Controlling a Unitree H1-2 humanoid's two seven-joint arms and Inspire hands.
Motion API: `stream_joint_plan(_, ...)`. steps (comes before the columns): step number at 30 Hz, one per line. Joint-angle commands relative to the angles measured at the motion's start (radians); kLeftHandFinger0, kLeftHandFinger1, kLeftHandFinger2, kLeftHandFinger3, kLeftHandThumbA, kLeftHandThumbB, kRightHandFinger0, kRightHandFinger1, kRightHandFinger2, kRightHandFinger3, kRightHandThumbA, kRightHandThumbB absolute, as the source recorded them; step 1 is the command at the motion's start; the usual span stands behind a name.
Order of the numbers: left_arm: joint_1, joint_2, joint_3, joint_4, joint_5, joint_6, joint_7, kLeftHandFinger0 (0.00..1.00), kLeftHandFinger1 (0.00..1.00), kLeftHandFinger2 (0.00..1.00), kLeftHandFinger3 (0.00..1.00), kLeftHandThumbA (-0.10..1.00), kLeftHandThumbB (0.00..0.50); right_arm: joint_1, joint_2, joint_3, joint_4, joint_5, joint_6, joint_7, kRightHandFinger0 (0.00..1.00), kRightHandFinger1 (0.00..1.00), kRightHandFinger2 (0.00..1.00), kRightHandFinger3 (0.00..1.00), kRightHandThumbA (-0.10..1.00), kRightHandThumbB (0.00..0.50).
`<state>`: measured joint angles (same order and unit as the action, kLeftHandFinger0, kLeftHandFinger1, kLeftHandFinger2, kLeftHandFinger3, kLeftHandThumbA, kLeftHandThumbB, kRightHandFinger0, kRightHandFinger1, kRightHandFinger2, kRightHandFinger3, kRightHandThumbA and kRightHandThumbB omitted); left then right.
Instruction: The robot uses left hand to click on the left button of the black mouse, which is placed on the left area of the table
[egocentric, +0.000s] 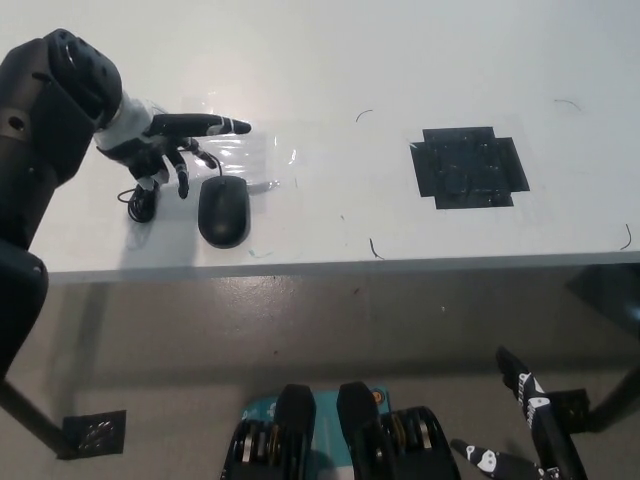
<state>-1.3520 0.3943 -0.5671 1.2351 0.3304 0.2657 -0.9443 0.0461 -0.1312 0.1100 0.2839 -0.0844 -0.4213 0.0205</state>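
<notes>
- head view, mouse (223, 212): black, lying flat on the left part of the white tabletop (330, 60), near the front edge; its button end points away from the robot, so the left button faces the reaching arm.
- head view, cable (140, 203): a thin dark lead loops on the tabletop just beside the mouse, on its left; it seems to run to the mouse's far end, though the join is too small to confirm.
- head view, left robot hand (165, 150): comes in from the picture's left and sits just behind and to the left of the mouse, apart from it. it holds nothing; one finger (215, 126) is stretched straight out toward the right, past the mouse's far end, while the others hang curled downward. this looks like a pressing pose, one finger singled out for the click.
- head view, judgement: the extended finger is not over the left button; the hand would need to come nearer and lower to press it.
- head view, clear film (262, 157): a shiny transparent patch lies on the tabletop under the hand and behind the mouse, probably marking the placement spot.
- head view, black tape patch (468, 167): fixed to the right part of the tabletop, well apart from the mouse.
- head view, right robot hand (530, 425): black, resting low at the lower right, below the tabletop edge; whether it is open or closed cannot be told.
</notes>
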Motion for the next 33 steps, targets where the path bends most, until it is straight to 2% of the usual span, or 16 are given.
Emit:
stream_joint_plan(1, -0.089, 0.029, 0.029, -0.005, 0.003, -0.009, -0.020, 0.00, 0.00, 0.21, 1.00, 1.00, 0.290, -0.008, -0.006, -0.007, -0.016, 0.019, -0.049, 0.015, 1.00, 1.00, 1.00, 1.00, 1.00, 0.156)
stream_joint_plan(6, -0.095, 0.086, 0.099, -0.150, -0.044, 0.061, -0.071, 0.00, 0.00, 0.30, 1.00, 1.00, 0.324, 0.003, -0.009, -0.007, -0.014, 0.018, -0.049, 0.020, 1.00, 1.00, 1.00, 1.00, 1.00, 0.165)
stream_joint_plan(9, -0.110, 0.145, 0.192, -0.327, -0.109, 0.190, -0.118, 0.00, 0.00, 0.21, 1.00, 1.00, 0.309, 0.012, -0.012, -0.010, -0.020, 0.019, -0.049, 0.021, 1.00, 1.00, 1.00, 1.00, 1.00, 0.165)
stream_joint_plan(10, -0.127, 0.157, 0.230, -0.339, -0.138, 0.202, -0.153, 0.00, 0.00, 0.05, 1.00, 1.00, 0.312, 0.014, -0.014, -0.011, -0.025, 0.015, -0.046, 0.020, 1.00, 1.00, 1.00, 1.00, 1.00, 0.160)
stream_joint_plan(12, -0.134, 0.187, 0.302, -0.411, -0.168, 0.204, -0.201, 0.00, 0.00, 0.00, 1.00, 1.00, 0.285, 0.016, -0.016, -0.011, -0.030, 0.017, -0.043, 0.022, 1.00, 1.00, 1.00, 1.00, 1.00, 0.162)
stream_joint_plan(15, -0.072, 0.235, 0.435, -0.662, -0.182, 0.204, -0.224, 0.00, 0.00, 0.00, 1.00, 1.00, 0.287, 0.016, -0.018, -0.010, -0.025, 0.021, -0.044, 0.027, 1.00, 1.00, 1.00, 1.00, 1.00, 0.150)
stream_joint_plan(18, 0.029, 0.306, 0.500, -0.944, -0.314, 0.204, -0.186, 0.00, 0.00, 0.20, 1.00, 1.00, 0.280, 0.020, -0.019, -0.011, -0.020, 0.030, -0.044, 0.031, 1.00, 1.00, 1.00, 1.00, 1.00, 0.149)
stream_joint_plan(21, 0.147, 0.504, 0.408, -1.211, -0.774, 0.204, 0.082, 0.00, 0.00, 0.21, 1.00, 1.00, 0.305, 0.024, -0.020, -0.007, -0.012, 0.028, -0.049, 0.032, 1.00, 1.00, 1.00, 1.00, 1.00, 0.155)
stream_joint_plan(23, 0.310, 0.617, 0.432, -1.470, -1.083, 0.204, 0.363, 0.00, 0.00, 0.00, 1.00, 1.00, 0.366, 0.028, -0.017, -0.005, -0.013, 0.027, -0.049, 0.032, 1.00, 1.00, 1.00, 1.00, 1.00, 0.142)
stream_joint_plan(24, 0.353, 0.617, 0.466, -1.521, -1.101, 0.204, 0.408, 0.00, 0.00, 0.00, 1.00, 1.00, 0.361, 0.029, -0.016, -0.003, -0.011, 0.027, -0.049, 0.032, 1.00, 1.00, 1.00, 1.00, 1.00, 0.141)
stream_joint_plan(25, 0.408, 0.579, 0.543, -1.577, -1.061, 0.204, 0.398, 0.00, 0.00, 0.00, 1.00, 1.00, 0.277, 0.030, -0.015, -0.001, -0.010, 0.026, -0.049, 0.032, 1.00, 1.00, 1.00, 1.00, 1.00, 0.134)
stream_joint_plan(28, 0.722, 0.416, 0.825, -1.927, -0.908, 0.204, 0.446, 0.00, 0.00, 0.00, 1.00, 1.00, 0.314, 0.039, -0.011, 0.008, -0.011, 0.014, -0.049, 0.022, 1.00, 1.00, 1.00, 1.00, 1.00, 0.149)
stream_joint_plan(30, 0.864, 0.314, 0.903, -2.054, -0.939, 0.204, 0.459, 0.20, 0.14, 0.18, 1.00, 1.00, 0.241, 0.043, -0.009, 0.012, -0.011, 0.004, -0.049, 0.017, 1.00, 1.00, 1.00, 1.00, 1.00, 0.155)
stream_joint_plan(31, 0.960, 0.219, 0.957, -2.123, -0.943, 0.204, 0.437, 0.43, 0.26, 0.29, 1.00, 1.00, 0.328, 0.048, -0.006, 0.012, -0.011, 0.006, -0.049, 0.018, 1.00, 1.00, 1.00, 1.00, 1.00, 0.160)
stream_joint_plan(32, 1.073, 0.162, 0.971, -2.167, -0.943, 0.165, 0.433, 0.86, 0.50, 0.51, 1.00, 1.00, 0.347, 0.050, -0.003, 0.012, -0.009, 0.014, -0.049, 0.023, 1.00, 1.00, 1.00, 1.00, 1.00, 0.155)
stream_joint_plan(33, 1.188, 0.137, 0.944, -2.183, -0.972, 0.079, 0.436, 1.00, 0.74, 0.77, 1.00, 1.00, 0.419, 0.053, -0.001, 0.014, -0.008, 0.019, -0.049, 0.027, 1.00, 1.00, 1.00, 1.00, 1.00, 0.154)
